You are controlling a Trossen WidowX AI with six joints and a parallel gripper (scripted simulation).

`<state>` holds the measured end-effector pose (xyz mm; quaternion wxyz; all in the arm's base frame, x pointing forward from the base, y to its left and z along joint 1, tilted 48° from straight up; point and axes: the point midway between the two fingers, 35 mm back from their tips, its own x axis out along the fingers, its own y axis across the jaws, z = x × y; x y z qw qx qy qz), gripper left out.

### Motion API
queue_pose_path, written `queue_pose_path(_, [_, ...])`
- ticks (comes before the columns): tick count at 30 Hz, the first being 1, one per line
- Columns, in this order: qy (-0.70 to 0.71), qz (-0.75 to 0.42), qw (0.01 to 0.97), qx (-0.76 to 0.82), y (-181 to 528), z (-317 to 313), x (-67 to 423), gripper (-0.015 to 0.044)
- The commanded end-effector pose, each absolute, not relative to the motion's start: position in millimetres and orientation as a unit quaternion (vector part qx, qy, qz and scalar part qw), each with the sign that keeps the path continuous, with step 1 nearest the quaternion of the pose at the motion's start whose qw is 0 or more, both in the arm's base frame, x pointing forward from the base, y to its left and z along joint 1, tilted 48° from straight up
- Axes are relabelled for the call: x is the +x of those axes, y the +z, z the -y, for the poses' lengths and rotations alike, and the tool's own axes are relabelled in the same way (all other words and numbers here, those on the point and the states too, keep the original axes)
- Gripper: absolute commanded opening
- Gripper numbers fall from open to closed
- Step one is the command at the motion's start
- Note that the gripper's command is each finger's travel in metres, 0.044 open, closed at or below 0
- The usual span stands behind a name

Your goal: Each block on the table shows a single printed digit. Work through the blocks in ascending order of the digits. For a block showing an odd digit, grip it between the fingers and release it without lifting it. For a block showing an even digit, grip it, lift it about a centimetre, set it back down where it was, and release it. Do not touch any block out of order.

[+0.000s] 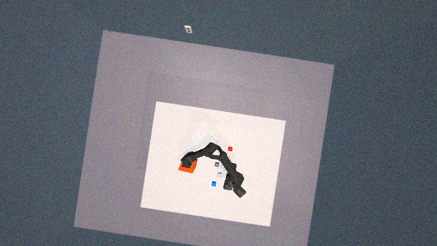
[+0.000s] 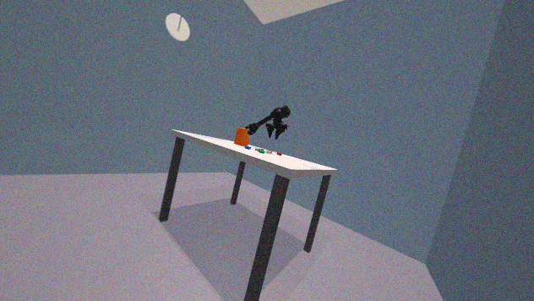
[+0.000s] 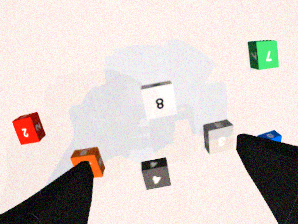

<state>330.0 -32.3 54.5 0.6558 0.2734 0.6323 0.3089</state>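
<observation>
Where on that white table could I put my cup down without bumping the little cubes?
The broad strip of the table along its edges, around the orange base, is free. It is crowded mid-table: the red block, dark block, white block and blue block cluster beneath the arm, whose open gripper hangs above them.

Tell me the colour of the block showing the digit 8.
White block, clearest in the wrist view.

Blue block [image 3: 270,136] half behind pincer finger [image 3: 274,179]
</observation>
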Motion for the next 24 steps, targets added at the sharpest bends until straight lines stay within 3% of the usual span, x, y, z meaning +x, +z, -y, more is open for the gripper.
queue_pose_path(1, [0.312,-0.625,0.667,0.261,56,37,334,0.04])
queue_pose_path(19, [0.312,-0.625,0.667,0.261,56,37,334,0.04])
queue_pose_path(24, [0.311,-0.625,0.668,0.259,26,70,353,0.04])
